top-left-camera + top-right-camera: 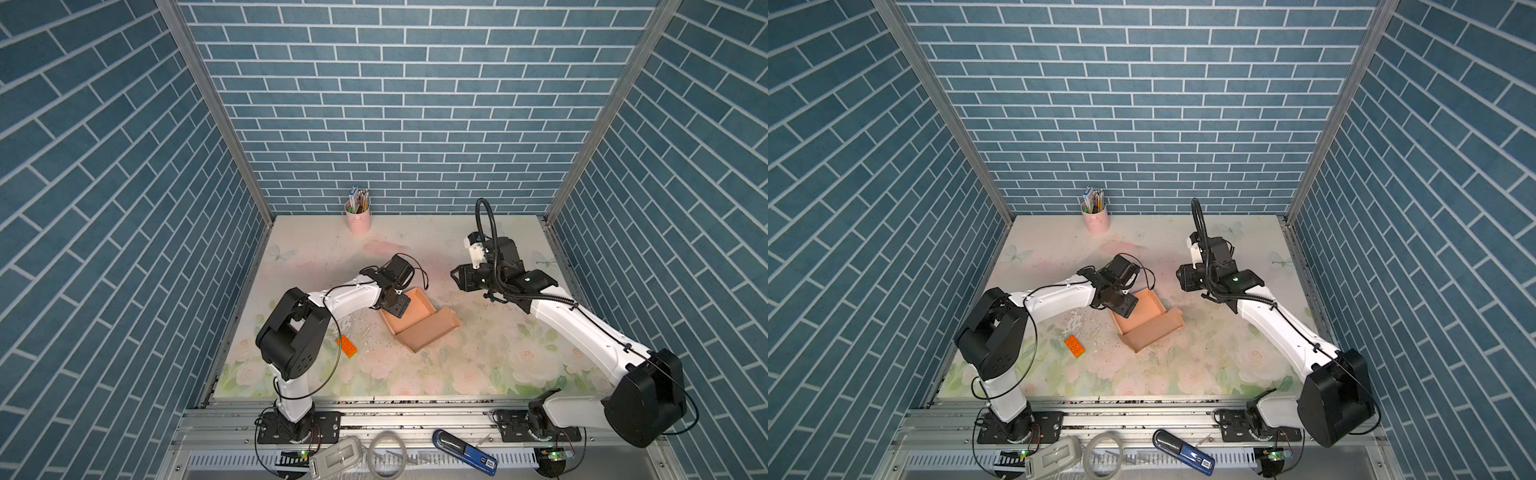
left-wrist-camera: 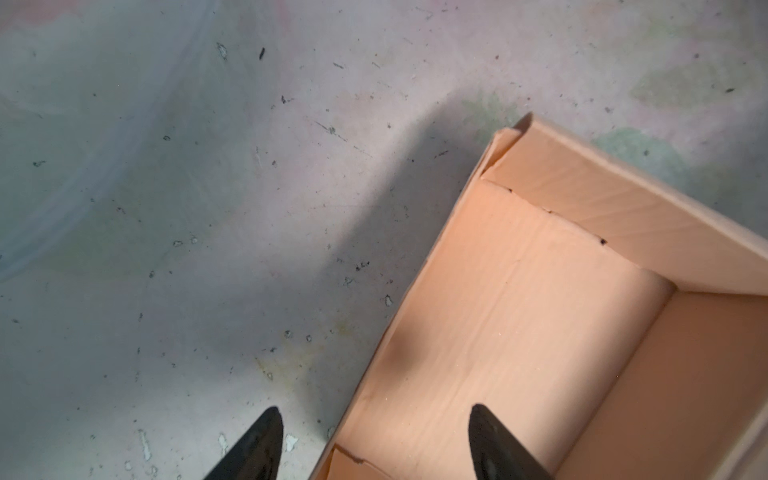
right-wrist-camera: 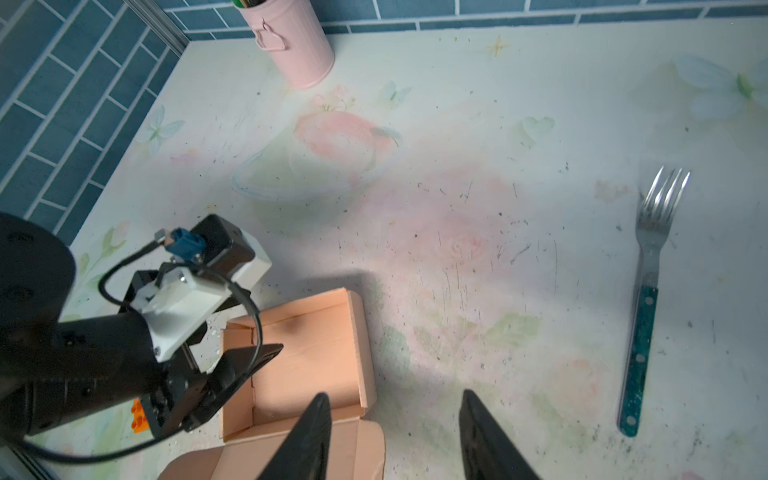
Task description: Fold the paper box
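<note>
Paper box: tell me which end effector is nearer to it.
Left. The left end effector is over a wall of the paper box, one finger above its inside, one outside. The right end effector hovers apart from it, farther back and to the right.

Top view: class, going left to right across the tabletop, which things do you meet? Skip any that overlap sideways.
orange toy brick → paper box → right gripper. Left out: the pink pencil cup, which overlaps the brick sideways, and the left gripper, which is over the box.
</note>
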Action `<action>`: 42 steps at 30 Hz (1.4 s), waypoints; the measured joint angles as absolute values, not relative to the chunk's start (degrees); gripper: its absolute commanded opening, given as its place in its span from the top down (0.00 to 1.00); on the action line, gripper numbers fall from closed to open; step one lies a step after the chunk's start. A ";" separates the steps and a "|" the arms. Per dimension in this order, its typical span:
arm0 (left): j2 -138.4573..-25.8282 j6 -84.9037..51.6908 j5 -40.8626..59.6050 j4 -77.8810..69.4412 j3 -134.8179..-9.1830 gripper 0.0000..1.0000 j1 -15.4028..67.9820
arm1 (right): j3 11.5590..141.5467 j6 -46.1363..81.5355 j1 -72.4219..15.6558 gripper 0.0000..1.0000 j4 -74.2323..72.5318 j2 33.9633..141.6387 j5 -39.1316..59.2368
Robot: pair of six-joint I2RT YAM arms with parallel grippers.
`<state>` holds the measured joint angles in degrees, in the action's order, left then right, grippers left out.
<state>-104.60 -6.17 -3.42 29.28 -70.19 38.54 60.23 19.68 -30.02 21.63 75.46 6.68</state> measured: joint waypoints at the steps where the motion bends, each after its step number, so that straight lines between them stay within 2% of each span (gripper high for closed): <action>1: -104.81 -6.24 -3.42 29.28 -70.26 0.30 38.54 | 59.18 20.80 -30.06 0.48 22.06 74.89 6.61; 6: -104.86 -7.03 -3.31 29.15 -70.26 0.38 38.57 | 53.69 25.65 -30.11 0.46 23.51 70.74 6.39; 12: -104.88 -7.79 -3.07 28.56 -70.26 0.55 38.63 | 48.97 28.82 -30.26 0.47 25.04 65.30 6.87; 21: -104.88 -9.34 -2.98 27.07 -70.08 0.69 38.65 | 47.94 30.65 -30.87 0.47 24.93 64.47 7.31; 33: -104.88 -12.43 -4.43 26.61 -68.62 0.76 38.04 | 47.94 31.57 -31.24 0.48 24.91 62.67 7.07; 42: -101.89 -17.67 -5.30 26.50 -62.57 0.78 37.74 | 48.03 33.04 -32.29 0.48 25.34 61.67 6.81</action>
